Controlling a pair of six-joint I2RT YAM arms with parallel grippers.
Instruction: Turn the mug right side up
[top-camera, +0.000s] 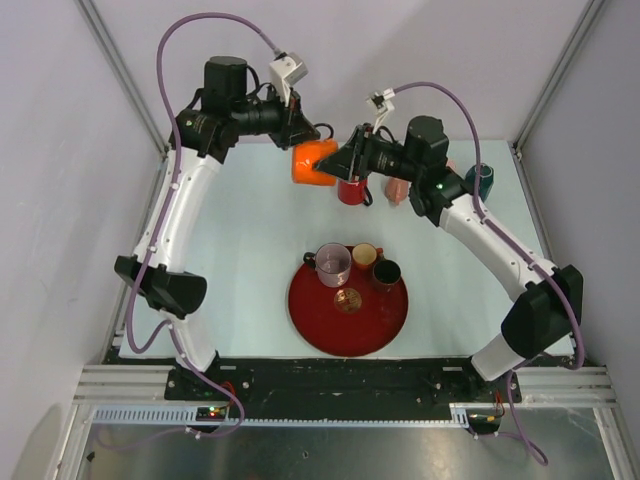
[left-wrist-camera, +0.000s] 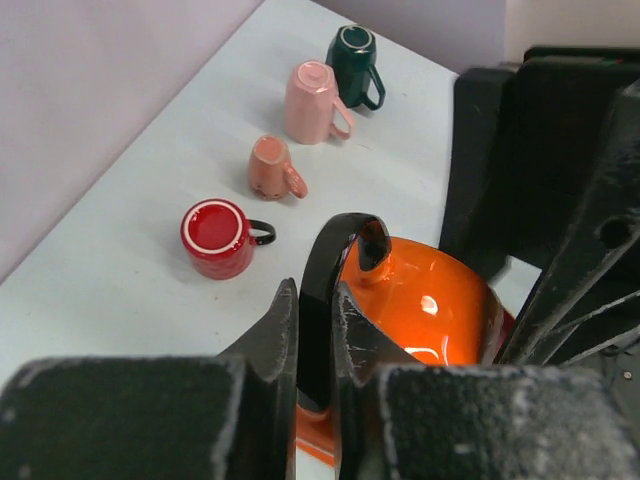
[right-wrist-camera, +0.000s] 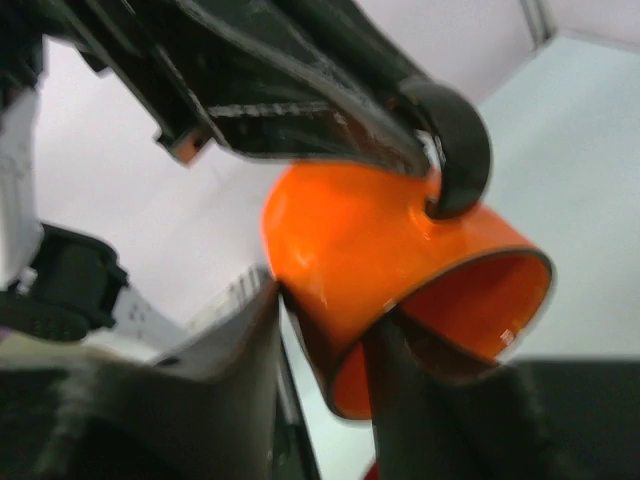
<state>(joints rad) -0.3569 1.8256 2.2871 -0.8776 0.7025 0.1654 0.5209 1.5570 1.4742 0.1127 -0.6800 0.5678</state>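
An orange mug (top-camera: 312, 162) with a black handle (left-wrist-camera: 330, 285) hangs in the air above the back of the table, lying on its side between the two arms. My left gripper (left-wrist-camera: 315, 335) is shut on the black handle. My right gripper (right-wrist-camera: 325, 335) is closing on the mug's rim, one finger inside the mouth and one outside on the wall (right-wrist-camera: 350, 250). The mug's open mouth (right-wrist-camera: 470, 310) faces the right arm. In the top view both grippers meet at the mug, the left gripper (top-camera: 300, 130) from the left and the right gripper (top-camera: 338, 160) from the right.
Upside-down mugs stand in a row at the back: red (left-wrist-camera: 217, 238), small salmon (left-wrist-camera: 273, 167), pink (left-wrist-camera: 313, 102), dark green (left-wrist-camera: 354, 62). A red round tray (top-camera: 348, 312) near the front holds three upright cups (top-camera: 334, 264).
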